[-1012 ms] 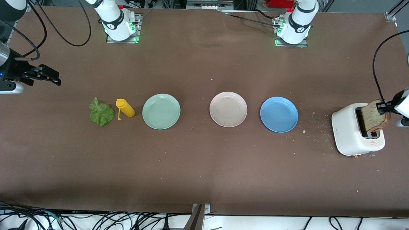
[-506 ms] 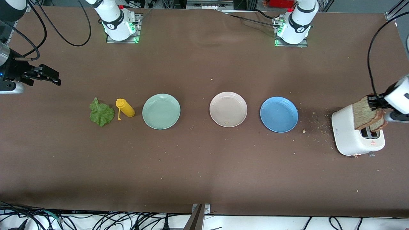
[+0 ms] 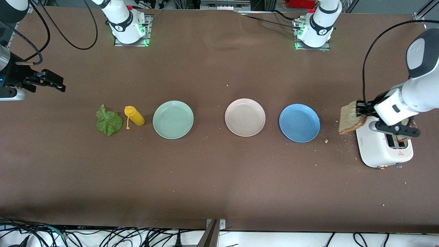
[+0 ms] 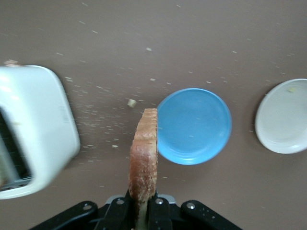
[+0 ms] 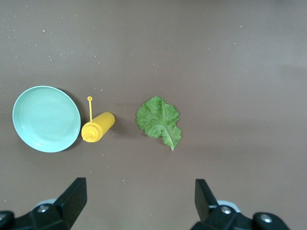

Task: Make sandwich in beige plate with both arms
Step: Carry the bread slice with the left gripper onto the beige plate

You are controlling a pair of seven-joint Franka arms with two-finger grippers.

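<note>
left gripper (image 3: pixel 360 109): jaws clamped on the top edge of a bread slice (image 3: pixel 349 117), which hangs on edge in the air over the crumbed surface between the toaster (image 3: pixel 382 145) and the blue plate (image 3: pixel 299 122); held by its edge, likely so it clears the slot and can be laid flat afterwards.
bread slice: square, brown and speckled, darker crust round the rim, porous crumb; in the left wrist view it shows edge-on (image 4: pixel 144 155), thin and stiff.
second slice (image 3: pixel 406 132): mostly hidden under the left arm at the toaster; appears to stand in the slot.
toaster: glossy white, rounded corners, at the left arm's end of the surface, loose crumbs scattered beside it.
beige plate (image 3: pixel 245 117): round, pale, raised rim, smooth; a small crumb inside, otherwise bare; it sits between the blue plate and the mint-green plate (image 3: pixel 173 119), so the slice has to pass over the blue one to reach it.
right gripper (image 5: pixel 139 199): waiting, jaws spread wide and holding nothing, above the lettuce leaf (image 3: pixel 108 121).
lettuce leaf: ruffled, veined, flat on the surface at the right arm's end, just beside a yellow squeeze bottle (image 3: pixel 134 116) lying on its side.
stage: judged early; nothing assembled yet.
</note>
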